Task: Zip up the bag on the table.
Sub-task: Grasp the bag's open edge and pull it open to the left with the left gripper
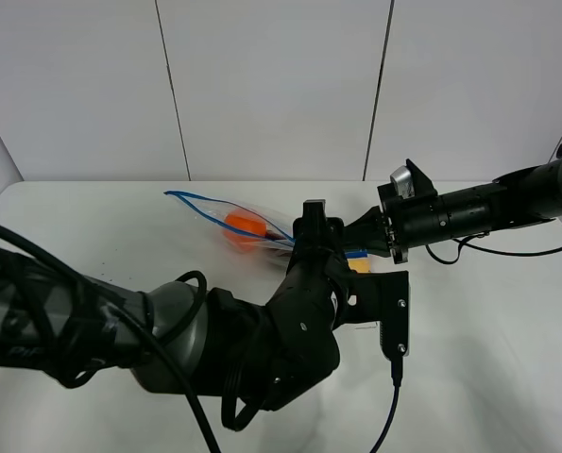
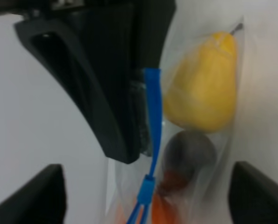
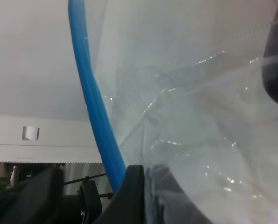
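Exterior high view placed the bag (image 1: 214, 212) on the counter (image 1: 488, 359) toward its far edge, yet hid both grips. Left wrist view showed the right fingers (image 2: 96, 93) clamped on the bag's blue zip strip (image 2: 153, 107), probably anchoring it. The left fingers (image 2: 40, 196) stood wide astride that strip, likely ready to pinch it.

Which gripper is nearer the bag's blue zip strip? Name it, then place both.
Right. The right gripper is clamped on the bag at the blue zip strip; the left gripper sits open, straddling the strip without touching.
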`<state>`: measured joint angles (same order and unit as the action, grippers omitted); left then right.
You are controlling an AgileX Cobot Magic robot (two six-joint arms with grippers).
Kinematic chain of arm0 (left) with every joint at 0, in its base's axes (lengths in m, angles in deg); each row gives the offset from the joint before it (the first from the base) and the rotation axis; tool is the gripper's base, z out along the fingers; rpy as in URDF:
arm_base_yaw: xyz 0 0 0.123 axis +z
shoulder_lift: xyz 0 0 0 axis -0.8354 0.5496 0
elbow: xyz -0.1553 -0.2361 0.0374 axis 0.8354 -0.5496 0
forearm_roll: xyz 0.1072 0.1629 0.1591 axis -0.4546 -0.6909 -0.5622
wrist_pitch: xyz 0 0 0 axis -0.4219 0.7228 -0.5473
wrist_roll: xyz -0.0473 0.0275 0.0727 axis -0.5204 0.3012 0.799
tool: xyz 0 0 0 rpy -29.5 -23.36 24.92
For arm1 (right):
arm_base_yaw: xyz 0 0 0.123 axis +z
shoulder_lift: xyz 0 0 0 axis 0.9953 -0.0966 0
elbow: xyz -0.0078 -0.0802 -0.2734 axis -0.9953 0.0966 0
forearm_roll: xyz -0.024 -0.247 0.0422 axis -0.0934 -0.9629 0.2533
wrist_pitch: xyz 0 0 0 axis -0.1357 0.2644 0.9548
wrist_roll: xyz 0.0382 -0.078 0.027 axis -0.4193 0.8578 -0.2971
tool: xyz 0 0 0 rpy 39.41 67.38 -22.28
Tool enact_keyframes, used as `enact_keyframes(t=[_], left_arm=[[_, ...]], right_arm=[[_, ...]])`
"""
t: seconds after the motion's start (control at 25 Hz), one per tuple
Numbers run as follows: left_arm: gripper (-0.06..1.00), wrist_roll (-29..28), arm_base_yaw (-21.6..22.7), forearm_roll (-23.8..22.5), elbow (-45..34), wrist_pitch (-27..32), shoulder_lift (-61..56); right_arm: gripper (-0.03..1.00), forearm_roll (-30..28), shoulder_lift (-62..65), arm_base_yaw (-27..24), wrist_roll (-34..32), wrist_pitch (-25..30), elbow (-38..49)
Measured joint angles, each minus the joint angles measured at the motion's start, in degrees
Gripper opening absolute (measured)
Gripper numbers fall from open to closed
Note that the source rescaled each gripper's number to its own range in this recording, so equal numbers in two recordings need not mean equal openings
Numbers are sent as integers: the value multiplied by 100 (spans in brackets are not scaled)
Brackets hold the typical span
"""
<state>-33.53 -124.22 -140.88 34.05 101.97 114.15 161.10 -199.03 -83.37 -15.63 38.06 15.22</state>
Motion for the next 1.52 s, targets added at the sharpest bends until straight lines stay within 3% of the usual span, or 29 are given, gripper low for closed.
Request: enact_keyframes(t=[0.2,0.36,1.08,1.36,1.52], left_arm=[[51,0,0,-5,0,123,5],[43,0,0,-5,0,123,11],[40,263,0,-5,0,118,53],[19,274,0,-5,0,118,53],[15,274,0,-5,0,56,53]], right_arm=[[0,0,0,0,0,0,0],[0,0,0,0,0,0,0],[0,0,0,0,0,0,0],[0,0,0,0,6,0,0],[0,-5,0,0,6,0,0]])
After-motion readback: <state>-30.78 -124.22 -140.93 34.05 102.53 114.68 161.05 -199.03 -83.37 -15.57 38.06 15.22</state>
